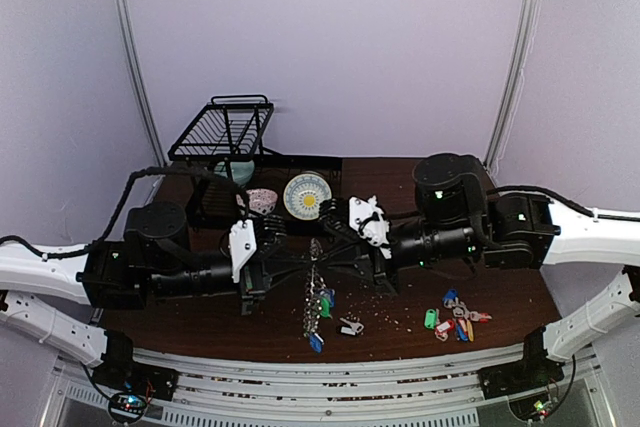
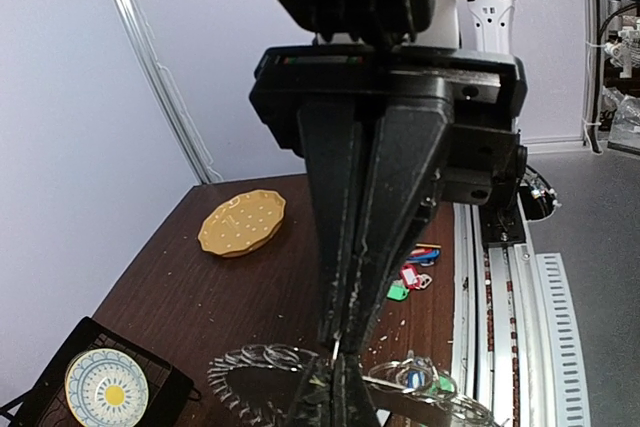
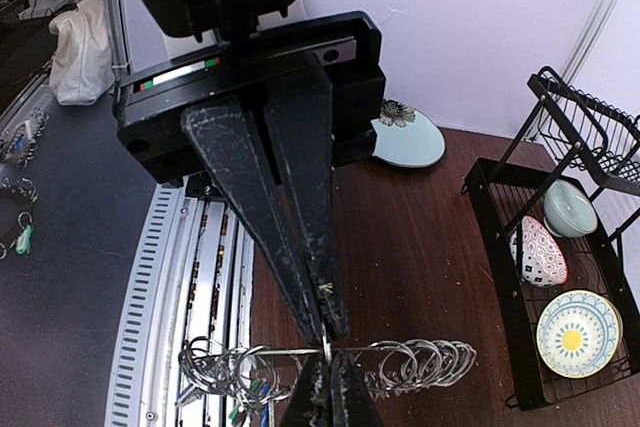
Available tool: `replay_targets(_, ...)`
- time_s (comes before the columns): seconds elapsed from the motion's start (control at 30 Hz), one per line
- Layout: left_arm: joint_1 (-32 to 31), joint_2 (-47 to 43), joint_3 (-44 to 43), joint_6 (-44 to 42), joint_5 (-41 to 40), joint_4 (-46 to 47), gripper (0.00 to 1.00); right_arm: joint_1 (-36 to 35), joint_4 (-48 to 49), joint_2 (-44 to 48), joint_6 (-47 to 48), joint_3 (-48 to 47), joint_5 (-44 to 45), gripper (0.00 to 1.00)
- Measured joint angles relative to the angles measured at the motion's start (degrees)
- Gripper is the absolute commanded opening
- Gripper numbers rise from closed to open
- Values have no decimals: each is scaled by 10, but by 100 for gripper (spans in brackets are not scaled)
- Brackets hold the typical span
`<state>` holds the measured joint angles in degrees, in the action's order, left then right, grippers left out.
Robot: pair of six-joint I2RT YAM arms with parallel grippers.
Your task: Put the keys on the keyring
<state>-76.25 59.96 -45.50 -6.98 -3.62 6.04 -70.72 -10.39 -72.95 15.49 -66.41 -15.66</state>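
Note:
The keyring (image 1: 318,299) hangs on edge above the table's middle, held between both grippers, with small silver rings and blue and green tags dangling from its rim. My left gripper (image 1: 306,269) and right gripper (image 1: 329,269) meet tip to tip, both shut on its rim. In the left wrist view the keyring (image 2: 245,377) shows as a coil of shiny silver rings and my left gripper (image 2: 335,377) pinches it at the bottom. In the right wrist view the keyring (image 3: 430,359) is edge-on in my right gripper (image 3: 325,372). The keys (image 1: 351,326) lie on the table just right of the hanging tags.
A bunch of coloured tags (image 1: 455,322) lies at the front right. A black tray (image 1: 210,209) at the back holds a patterned bowl (image 1: 262,200) and a yellow-patterned plate (image 1: 306,195), with a wire rack (image 1: 225,132) behind. Crumbs are scattered on the table.

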Motion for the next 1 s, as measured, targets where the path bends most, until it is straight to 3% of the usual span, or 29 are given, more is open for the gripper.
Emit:
replay_targets(0.07, -1, 0, 0, 0, -8, 2, 0, 0, 3, 0, -3, 0, 6, 24)
replay_targets(0.27, 2, -1, 2, 1, -48, -11, 0, 0, 33, 31, -9, 23, 30, 23)
replay_targets(0.47, 2, 0, 2, 34, -76, -7, 0, -10, 76, 43, -6, 42, 74, 29)
replay_targets(0.53, 2, 1, 2, 58, -90, -1, 0, -13, 92, 43, -6, 51, 85, 36)
replay_targets(0.63, 2, 2, 2, 83, -111, -3, 0, 4, 108, 49, -25, 70, 73, 35)
replay_targets(0.87, 2, -9, 2, 92, -201, -42, 0, 134, 79, 4, -192, 84, 54, 35)
replay_targets(0.93, 2, -17, 5, 92, -217, -45, 0, 139, 52, -19, -243, 101, 68, 41)
replay_targets(1.0, 2, -23, 8, 92, -228, -45, 0, 138, 21, -45, -300, 125, 81, 54)
